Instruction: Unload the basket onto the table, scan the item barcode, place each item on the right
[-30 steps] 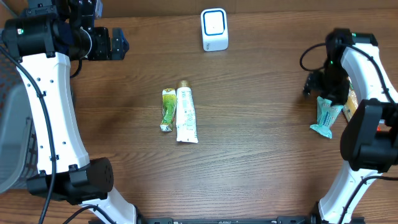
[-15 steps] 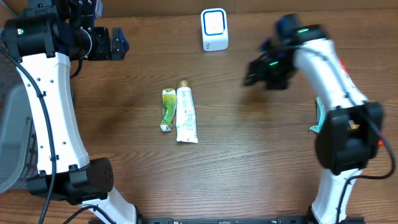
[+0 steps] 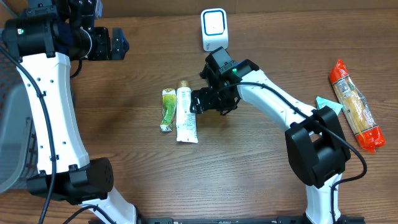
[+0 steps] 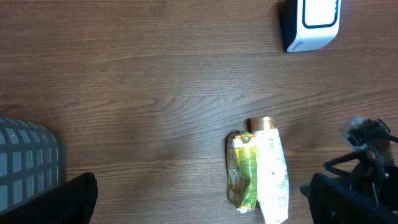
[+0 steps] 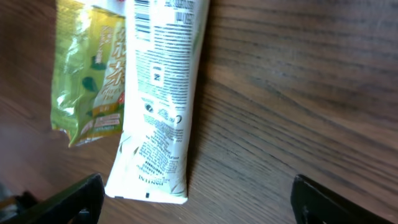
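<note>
White tube [image 3: 186,115] lies mid-table, touching green packet [image 3: 168,109], well apart from scanner [image 3: 214,29]. Right gripper [image 3: 198,103] just beside tube: jaws wide, empty. Left gripper [image 3: 115,42] at far corner: jaws wide, empty.

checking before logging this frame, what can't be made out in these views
- teal packet: overhead, mostly hidden behind the right arm.
- white tube: right wrist, cap end cut off by the top edge; small print unreadable.
- scanner: left wrist, top cut off by the frame edge.
</note>
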Available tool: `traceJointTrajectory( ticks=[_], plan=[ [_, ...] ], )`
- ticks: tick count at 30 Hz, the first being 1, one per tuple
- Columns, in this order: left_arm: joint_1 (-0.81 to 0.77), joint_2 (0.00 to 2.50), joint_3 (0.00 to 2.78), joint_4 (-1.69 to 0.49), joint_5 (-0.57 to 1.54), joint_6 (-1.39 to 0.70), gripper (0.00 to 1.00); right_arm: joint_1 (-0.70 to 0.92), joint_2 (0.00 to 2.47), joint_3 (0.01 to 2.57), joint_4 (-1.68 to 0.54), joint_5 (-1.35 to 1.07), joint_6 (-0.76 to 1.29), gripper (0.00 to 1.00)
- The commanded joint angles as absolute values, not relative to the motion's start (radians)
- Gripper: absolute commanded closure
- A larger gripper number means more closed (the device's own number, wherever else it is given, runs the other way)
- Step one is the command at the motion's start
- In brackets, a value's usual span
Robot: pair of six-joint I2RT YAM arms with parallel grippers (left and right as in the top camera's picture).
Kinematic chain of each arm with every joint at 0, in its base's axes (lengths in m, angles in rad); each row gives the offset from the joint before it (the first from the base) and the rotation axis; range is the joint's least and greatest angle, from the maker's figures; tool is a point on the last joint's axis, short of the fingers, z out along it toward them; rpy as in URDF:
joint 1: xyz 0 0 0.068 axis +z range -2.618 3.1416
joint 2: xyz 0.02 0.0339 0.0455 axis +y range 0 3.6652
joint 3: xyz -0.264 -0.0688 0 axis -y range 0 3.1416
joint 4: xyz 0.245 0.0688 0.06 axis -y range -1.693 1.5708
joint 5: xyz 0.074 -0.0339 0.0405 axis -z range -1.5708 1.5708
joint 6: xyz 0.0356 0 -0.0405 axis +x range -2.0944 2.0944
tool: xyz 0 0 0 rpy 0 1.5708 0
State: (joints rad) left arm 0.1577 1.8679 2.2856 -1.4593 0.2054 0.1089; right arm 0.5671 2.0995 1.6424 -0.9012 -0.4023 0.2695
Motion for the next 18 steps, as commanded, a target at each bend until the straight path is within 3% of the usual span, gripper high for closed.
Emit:
traceJointTrajectory(
  ticks=[1,11,14,18],
  plan=[
    [0.157,1.859,2.292,-1.46,0.207,0.128,0.0,0.563,2.104,1.553,-0.797,-0.552,0.29,0.14],
    [0.157,1.859,2.292,-1.46,0.206,0.128,0.0,0.58,2.104,1.319,-0.455,-0.604,0.547,0.3],
    [0.157,1.859,2.292,-1.46,0.206,0.128,0.01,0.607,2.104,1.23,-0.301,-0.583,0.669,0.38],
    [0.157,1.859,2.292,-1.46,0.206,0.128,0.0,0.643,2.104,1.185,-0.233,-0.485,0.789,0.57]
  ],
)
